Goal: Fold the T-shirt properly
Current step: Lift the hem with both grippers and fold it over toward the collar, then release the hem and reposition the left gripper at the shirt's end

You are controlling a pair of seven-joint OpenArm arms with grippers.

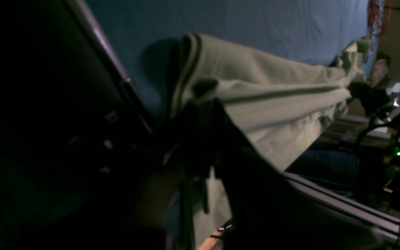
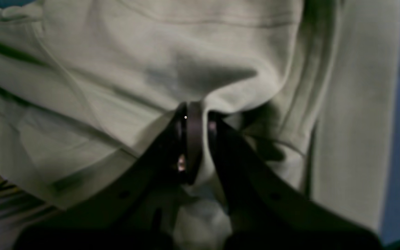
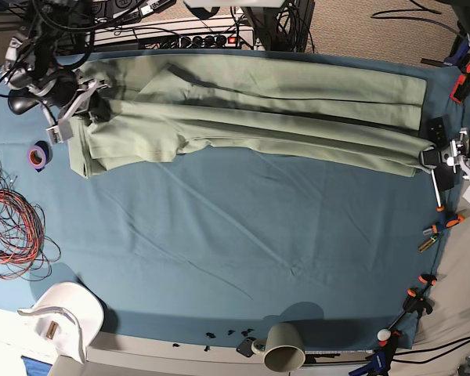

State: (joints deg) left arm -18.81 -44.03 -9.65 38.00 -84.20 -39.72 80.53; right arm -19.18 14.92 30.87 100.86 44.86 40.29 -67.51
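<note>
The pale sage-green T-shirt (image 3: 258, 117) lies folded lengthwise into a long band across the far part of the blue cloth, pulled taut between both grippers. My left gripper (image 3: 428, 157) is shut on the shirt's right end; in the left wrist view (image 1: 203, 104) dark fingers pinch the fabric (image 1: 273, 97) lifted off the cloth. My right gripper (image 3: 84, 110) is shut on the shirt's left end, near the sleeve. In the right wrist view its fingers (image 2: 193, 139) clamp a pinched fold of the shirt (image 2: 186, 52).
The blue table cloth (image 3: 219, 235) covers the table. A purple tape roll (image 3: 37, 155) and red wires (image 3: 8, 219) lie at the left edge. A mug (image 3: 286, 347) and a white object (image 3: 63, 313) sit at the front. Tools (image 3: 435, 231) line the right edge. Cables and a power strip (image 3: 196, 35) run along the back.
</note>
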